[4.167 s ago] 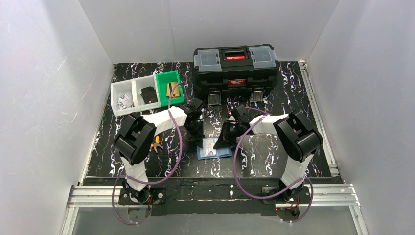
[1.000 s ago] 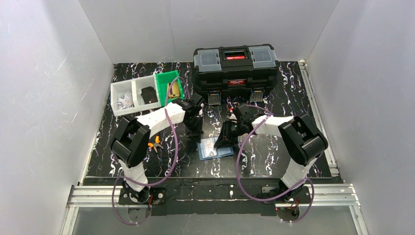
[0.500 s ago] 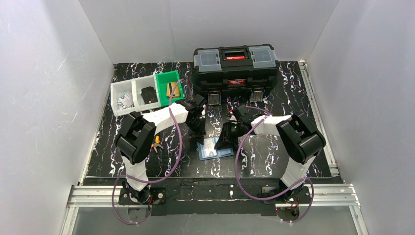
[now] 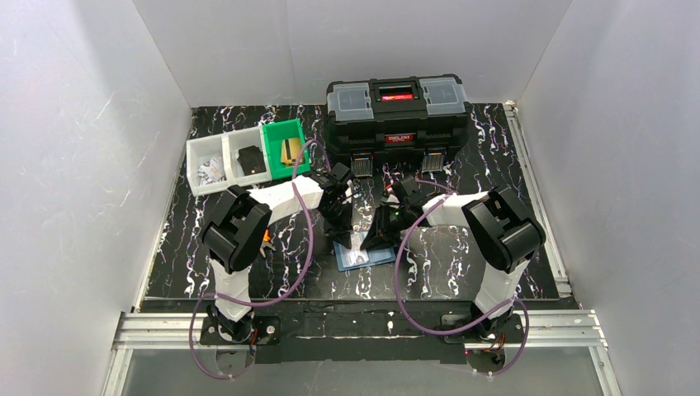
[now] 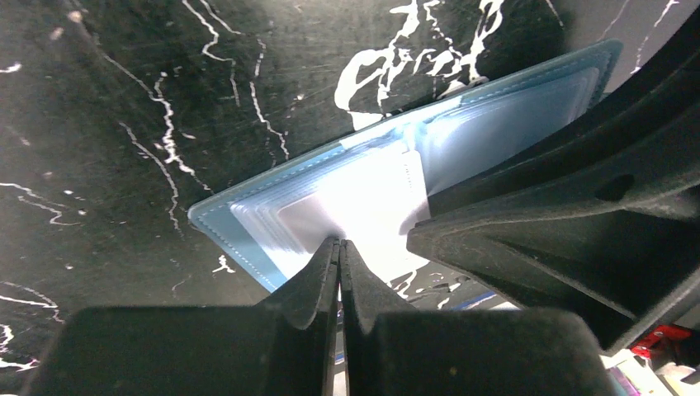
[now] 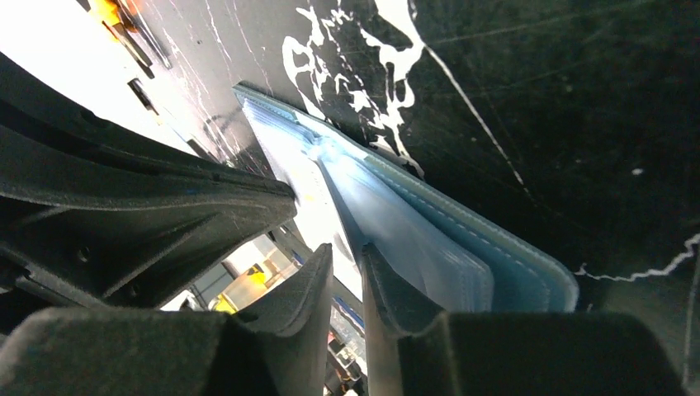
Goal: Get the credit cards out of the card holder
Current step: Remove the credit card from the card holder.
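I am observing the card holder (image 4: 368, 257) lying open and flat on the black marbled table (image 4: 462, 272), toward the near middle, between the two arms; its outer cover is showing teal-blue with a stitched border and rounded corners; a stack of clear, glossy sleeves is fanning across the inside, glaring pale under the light. The left gripper (image 5: 338, 247) is standing with its jaws pressed fully together, tips touching the clear sleeves, nothing showing between them; the right gripper (image 6: 347, 254) is sitting at the holder's opposite side with its jaws parted by a narrow slit; a pale leaf edge is running into that slit; I cannot tell whether it is being pinched.
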Robot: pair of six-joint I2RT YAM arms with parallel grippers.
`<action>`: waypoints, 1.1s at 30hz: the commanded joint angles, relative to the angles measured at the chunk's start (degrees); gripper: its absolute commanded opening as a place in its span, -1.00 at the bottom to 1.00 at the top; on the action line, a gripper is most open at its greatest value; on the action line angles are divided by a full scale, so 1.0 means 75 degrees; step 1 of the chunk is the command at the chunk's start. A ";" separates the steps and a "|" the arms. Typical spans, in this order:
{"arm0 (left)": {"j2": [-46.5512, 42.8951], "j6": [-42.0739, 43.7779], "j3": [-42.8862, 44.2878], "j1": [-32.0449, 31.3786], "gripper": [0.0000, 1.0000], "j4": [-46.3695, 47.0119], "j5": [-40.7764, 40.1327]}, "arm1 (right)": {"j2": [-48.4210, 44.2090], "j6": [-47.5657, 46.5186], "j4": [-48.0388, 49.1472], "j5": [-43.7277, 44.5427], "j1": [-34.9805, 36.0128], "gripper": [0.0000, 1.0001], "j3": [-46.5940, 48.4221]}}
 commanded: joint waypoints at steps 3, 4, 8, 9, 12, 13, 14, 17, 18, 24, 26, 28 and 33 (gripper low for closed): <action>0.0354 -0.0158 -0.0121 -0.0165 -1.00 0.0025 -0.0176 | 0.0094 0.0239 0.0612 -0.0213 -0.0119 -0.56 -0.0220; 0.0372 -0.0162 -0.0124 -0.0167 -1.00 -0.0019 -0.0248 | 0.0087 0.0284 0.0721 -0.0293 -0.0187 -0.55 -0.0303; 0.0404 -0.0166 -0.0203 -0.0161 -1.00 -0.0061 -0.0343 | 0.0078 0.0592 0.1377 -0.0674 -0.0411 -0.55 -0.0714; 0.0421 -0.0169 -0.0228 -0.0155 -1.00 -0.0066 -0.0350 | 0.0058 0.0638 0.1526 -0.0766 -0.0441 -0.55 -0.0799; 0.0454 -0.0179 -0.0256 -0.0154 -1.00 -0.0056 -0.0366 | -0.0008 0.0664 0.1715 -0.0890 -0.0458 -0.55 -0.0948; 0.0457 -0.0182 -0.0258 -0.0160 -1.00 -0.0057 -0.0373 | -0.0040 0.0693 0.1783 -0.0930 -0.0458 -0.55 -0.0995; 0.0458 -0.0187 -0.0255 -0.0158 -1.00 -0.0056 -0.0379 | -0.0065 0.0718 0.1862 -0.0960 -0.0467 -0.55 -0.1053; 0.0467 -0.0178 -0.0210 -0.0153 -1.00 -0.0067 -0.0378 | -0.0092 0.0727 0.1955 -0.1011 -0.0470 -0.55 -0.1125; 0.0470 -0.0181 -0.0214 -0.0154 -1.00 -0.0067 -0.0379 | -0.0071 0.0736 0.1980 -0.1057 -0.0467 -0.55 -0.1117; 0.0494 -0.0143 -0.0167 -0.0161 -1.00 -0.0099 -0.0379 | -0.0025 0.0803 0.2124 -0.1117 -0.0466 -0.59 -0.1074; 0.0493 -0.0142 -0.0173 -0.0155 -1.00 -0.0102 -0.0379 | 0.0010 0.0835 0.2163 -0.1140 -0.0458 -0.61 -0.1069; 0.0498 -0.0150 -0.0161 -0.0161 -1.00 -0.0102 -0.0368 | 0.0077 0.0831 0.2176 -0.1164 -0.0452 -0.63 -0.1055; 0.0503 -0.0135 -0.0136 -0.0159 -1.00 -0.0096 -0.0353 | 0.0253 0.0884 0.2297 -0.1207 -0.0452 -0.62 -0.1070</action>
